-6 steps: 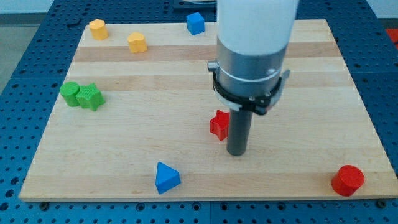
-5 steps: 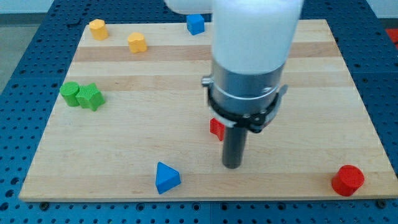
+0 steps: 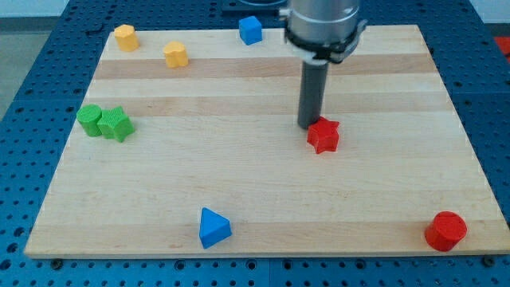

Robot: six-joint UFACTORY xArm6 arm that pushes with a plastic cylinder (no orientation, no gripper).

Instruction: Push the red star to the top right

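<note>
The red star point(image 3: 323, 135) lies near the middle of the wooden board point(image 3: 239, 199), a little right of centre. My tip point(image 3: 308, 125) rests on the board just at the star's upper left, touching or almost touching it. The rod rises from there toward the view's top.
A red cylinder point(image 3: 445, 231) sits at the bottom right. A blue triangle point(image 3: 213, 227) lies at the bottom centre. Two green blocks point(image 3: 104, 123) stand together at the left. Two yellow blocks point(image 3: 125, 37) point(image 3: 175, 55) sit at the top left, a blue cube point(image 3: 250, 30) at the top edge.
The red star has moved up and to the right. My tip has gone from the star's lower right to its upper left, and the arm has drawn back toward the view's top.
</note>
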